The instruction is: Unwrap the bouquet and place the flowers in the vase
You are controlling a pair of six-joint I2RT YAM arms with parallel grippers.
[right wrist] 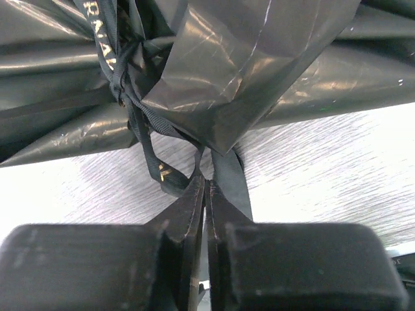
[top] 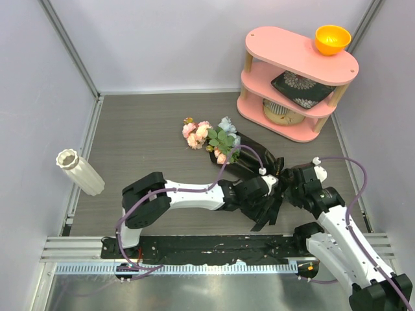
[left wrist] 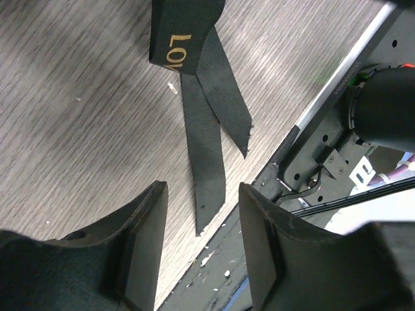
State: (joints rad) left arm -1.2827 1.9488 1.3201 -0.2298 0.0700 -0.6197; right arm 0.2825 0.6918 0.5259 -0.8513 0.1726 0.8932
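The bouquet lies on the table, its pink, peach and pale-blue flowers [top: 207, 136] pointing far-left and its crinkly black paper [top: 254, 162] toward the arms. My right gripper [top: 285, 181] is at the tied end. In the right wrist view its jaws [right wrist: 205, 183] are shut on a strand of the black ribbon [right wrist: 149, 152] just below the knot, under the glossy paper [right wrist: 259, 58]. My left gripper [top: 262, 188] is beside it, open [left wrist: 202, 189], with the ribbon tails [left wrist: 207, 136] lying flat on the table ahead of its fingers. The cream ribbed vase [top: 79, 172] stands far left.
A pink three-tier shelf [top: 295, 58] at the back right carries an orange bowl [top: 332, 39], a floral black plate [top: 301, 87] and a ribbed white cup [top: 279, 111]. A metal rail [top: 194, 249] runs along the near edge. Walls close in on left and right.
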